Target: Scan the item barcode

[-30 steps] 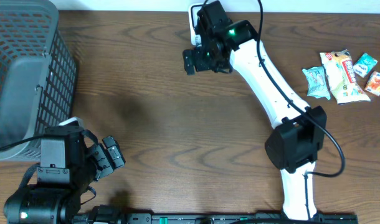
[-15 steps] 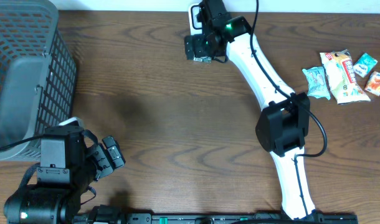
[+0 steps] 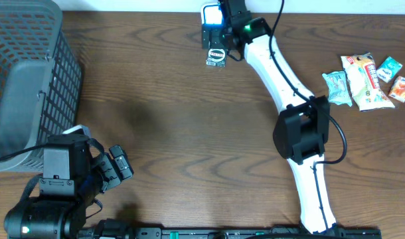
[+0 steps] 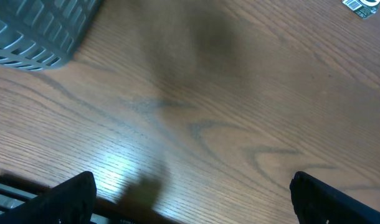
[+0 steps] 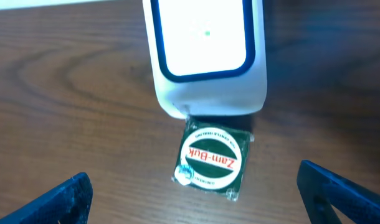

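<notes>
1 Zam-Buk pack (image 5: 212, 158) lies label-up, lettering's foot toward scanner (image 5: 205, 56).

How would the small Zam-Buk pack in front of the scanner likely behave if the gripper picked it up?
The Zam-Buk pack lies flat and low on the table, so it probably will not roll or tip, though gripping its thin edges may be awkward. It looks small and boxy, so likely light and stiff. Its shiny corner suggests a slippery wrap.

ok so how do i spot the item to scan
At the far edge of the wooden table sits a white scanner. Just before it lies a small green packet, the only one with a round white label reading Zam-Buk in red.
</notes>
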Controlling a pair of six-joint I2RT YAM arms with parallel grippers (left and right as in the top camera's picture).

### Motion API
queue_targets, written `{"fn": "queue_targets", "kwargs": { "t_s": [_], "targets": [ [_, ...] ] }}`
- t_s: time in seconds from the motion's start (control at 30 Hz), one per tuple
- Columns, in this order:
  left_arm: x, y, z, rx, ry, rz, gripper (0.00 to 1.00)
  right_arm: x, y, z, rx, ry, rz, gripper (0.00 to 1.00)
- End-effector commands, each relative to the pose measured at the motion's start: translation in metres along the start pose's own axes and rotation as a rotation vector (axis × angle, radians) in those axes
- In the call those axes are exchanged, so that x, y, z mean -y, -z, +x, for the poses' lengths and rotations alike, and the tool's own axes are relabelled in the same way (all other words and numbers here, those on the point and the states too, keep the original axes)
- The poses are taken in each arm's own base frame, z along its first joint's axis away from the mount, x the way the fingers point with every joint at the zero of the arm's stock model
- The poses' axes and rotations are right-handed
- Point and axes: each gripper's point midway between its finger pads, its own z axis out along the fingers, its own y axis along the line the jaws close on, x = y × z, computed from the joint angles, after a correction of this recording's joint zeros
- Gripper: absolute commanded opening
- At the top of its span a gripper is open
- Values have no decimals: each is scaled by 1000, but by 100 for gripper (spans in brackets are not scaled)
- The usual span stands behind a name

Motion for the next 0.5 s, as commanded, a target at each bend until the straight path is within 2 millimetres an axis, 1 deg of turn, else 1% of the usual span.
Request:
{"fn": "queue_targets", "kwargs": {
  "t_s": [0.0, 0.1, 0.37, 0.43, 0.47],
  "targets": [
    [-1, 0, 0, 0, 4, -5, 98, 9, -20, 6, 25, 5, 102, 99],
    [-1, 0, 0, 0, 4, -5, 98, 12, -36, 15, 18, 12, 125, 99],
    [-1, 0, 0, 0, 4, -5, 98, 19, -74, 37, -10, 15, 137, 94],
    [-1, 0, 0, 0, 4, -5, 98, 21, -82, 42, -17, 16, 140, 92],
    [-1, 0, 0, 0, 4, -5, 98, 21, -83, 43, -18, 15, 140, 91]
  ]
}}
